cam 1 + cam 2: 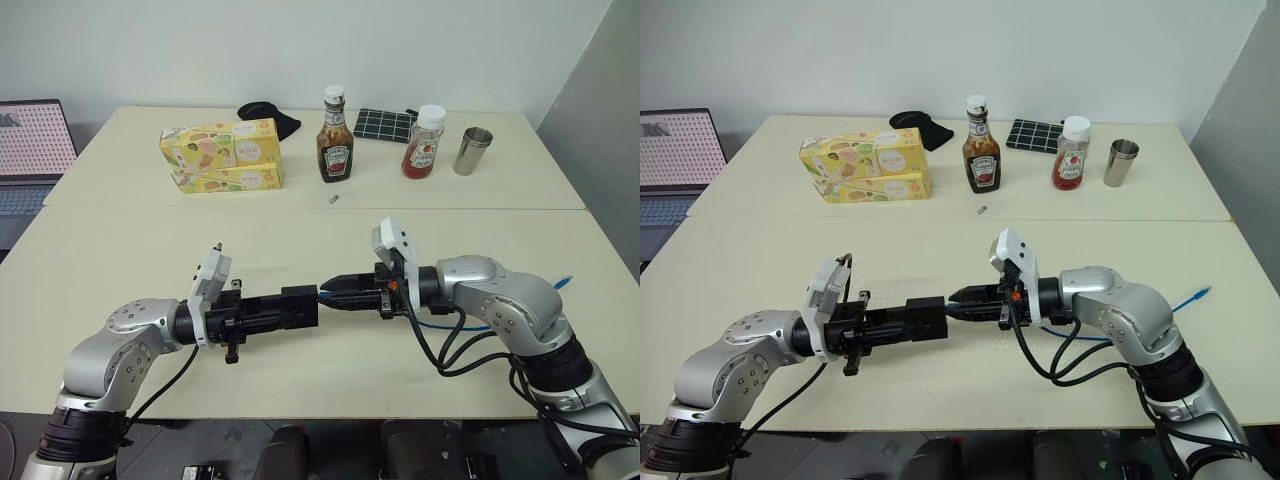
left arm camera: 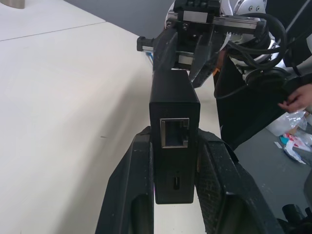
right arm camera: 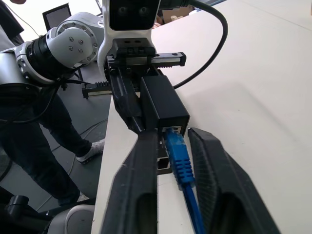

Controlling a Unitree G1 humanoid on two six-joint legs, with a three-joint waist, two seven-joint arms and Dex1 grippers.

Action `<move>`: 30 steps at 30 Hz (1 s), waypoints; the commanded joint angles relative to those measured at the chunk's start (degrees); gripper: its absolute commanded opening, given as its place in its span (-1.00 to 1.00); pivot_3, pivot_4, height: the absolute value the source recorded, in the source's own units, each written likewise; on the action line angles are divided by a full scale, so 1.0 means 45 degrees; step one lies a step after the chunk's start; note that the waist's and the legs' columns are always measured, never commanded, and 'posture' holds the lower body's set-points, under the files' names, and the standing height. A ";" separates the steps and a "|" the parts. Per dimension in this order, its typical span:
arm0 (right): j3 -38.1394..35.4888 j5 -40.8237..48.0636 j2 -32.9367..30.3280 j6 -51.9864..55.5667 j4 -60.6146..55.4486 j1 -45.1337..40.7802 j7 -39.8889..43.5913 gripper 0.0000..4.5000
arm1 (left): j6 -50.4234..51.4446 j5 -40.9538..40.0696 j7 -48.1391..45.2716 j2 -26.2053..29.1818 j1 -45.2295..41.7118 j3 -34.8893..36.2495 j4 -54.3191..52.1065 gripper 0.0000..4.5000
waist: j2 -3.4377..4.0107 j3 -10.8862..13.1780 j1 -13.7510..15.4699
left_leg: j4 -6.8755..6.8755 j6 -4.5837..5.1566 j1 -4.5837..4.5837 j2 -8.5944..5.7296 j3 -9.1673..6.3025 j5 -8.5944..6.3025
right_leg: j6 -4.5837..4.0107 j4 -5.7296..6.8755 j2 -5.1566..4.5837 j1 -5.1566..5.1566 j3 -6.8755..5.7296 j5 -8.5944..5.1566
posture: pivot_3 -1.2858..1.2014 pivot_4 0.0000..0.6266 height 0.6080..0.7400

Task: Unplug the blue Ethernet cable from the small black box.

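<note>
My left gripper point(image 1: 292, 308) is shut on the small black box point(image 1: 298, 303), holding it level above the near table. The left wrist view shows the box point(image 2: 173, 117) between the fingers, with an empty port facing the camera. My right gripper point(image 1: 335, 290) meets the box from the other side. In the right wrist view its fingers point(image 3: 146, 161) have closed in on the boot of the blue Ethernet cable point(image 3: 181, 165), whose plug still sits in the box point(image 3: 163, 102). The cable trails back under the right arm, and its free end point(image 1: 1192, 297) lies on the table.
On the far table stand two stacked yellow cartons point(image 1: 220, 155), a brown sauce bottle point(image 1: 335, 140), a ketchup bottle point(image 1: 423, 145), a metal cup point(image 1: 472, 150), a black grid pad point(image 1: 385, 124) and a black cloth point(image 1: 270, 115). A laptop point(image 1: 35, 150) sits far left. A person's hand point(image 2: 297, 100) shows beside the table.
</note>
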 commanded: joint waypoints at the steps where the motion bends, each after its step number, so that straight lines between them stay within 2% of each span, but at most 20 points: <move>1: -0.0043 -0.0140 -0.0041 -0.0134 -0.0237 -0.0201 0.0375 -0.99 | -0.0229 -0.0145 -0.0255 -0.0036 -0.0022 0.0214 -0.0178 -0.65 | 0.0000 0.0000 -0.0001 | 0.0000 0.0000 0.0000 0.0001 -0.0001 0.0000 | 0.0000 0.0000 0.0000 0.0000 0.0000 0.0000 | 0.03 -0.52 1.00; 9: 0.0010 -0.0382 -0.0078 -0.0116 0.0140 -0.0582 0.0966 -1.00 | -0.0443 0.0000 -0.0642 -0.0012 0.0132 0.0132 -0.0178 -0.65 | 0.0000 0.0000 -0.0001 | -0.0001 0.0000 0.0000 0.0000 0.0002 0.0000 | 0.0000 -0.0002 0.0000 -0.0001 -0.0001 0.0000 | 0.03 -0.52 1.00; 13: -0.0864 0.0411 -0.0130 0.0547 0.0403 -0.0711 0.1174 -1.00 | -0.0576 0.0231 -0.0691 -0.0006 0.0268 0.0063 -0.0072 -0.65 | 0.0000 0.0000 0.0000 | -0.0001 0.0000 0.0000 0.0000 0.0001 0.0000 | 0.0000 -0.0002 0.0000 -0.0001 0.0000 0.0000 | 0.03 -0.52 1.00; 16: -0.1500 0.1059 -0.0027 0.0995 0.0345 -0.0597 0.1037 -0.78 | -0.0850 0.0360 -0.0852 -0.0062 0.0350 0.0050 0.0124 -0.65 | 0.0001 0.0001 0.0002 | -0.0002 0.0000 -0.0002 0.0002 0.0000 0.0000 | 0.0000 -0.0003 -0.0001 -0.0001 0.0000 0.0000 | 0.03 -0.52 1.00; 20: -0.2131 0.1890 0.0268 0.1814 0.0182 -0.0433 0.0562 -0.38 | -0.1047 0.0486 -0.1156 -0.0063 0.0257 -0.0055 0.0432 -0.65 | 0.0001 0.0001 0.0000 | -0.0002 0.0001 -0.0002 -0.0001 0.0002 0.0000 | 0.0000 -0.0004 0.0000 -0.0001 -0.0001 0.0000 | 0.03 -0.52 1.00; 23: -0.2010 0.1998 0.0515 0.2126 -0.0256 -0.0092 0.0067 -0.05 | -0.1074 0.0448 -0.1379 -0.0125 0.0027 -0.0107 0.0624 -0.65 | 0.0001 0.0001 0.0001 | -0.0004 0.0001 -0.0002 -0.0002 0.0004 -0.0001 | 0.0000 -0.0004 0.0001 -0.0002 -0.0001 0.0000 | 0.03 -0.52 1.00; 30: -0.0759 0.0823 0.0684 0.1648 -0.0813 0.0594 -0.0551 -0.04 | -0.1048 0.0505 -0.1500 -0.0253 -0.0263 -0.0191 0.0728 -0.65 | 0.0003 0.0002 -0.0006 | -0.0004 0.0001 -0.0006 -0.0002 0.0007 -0.0001 | 0.0000 -0.0004 0.0003 -0.0007 0.0001 0.0000 | 0.03 -0.52 1.00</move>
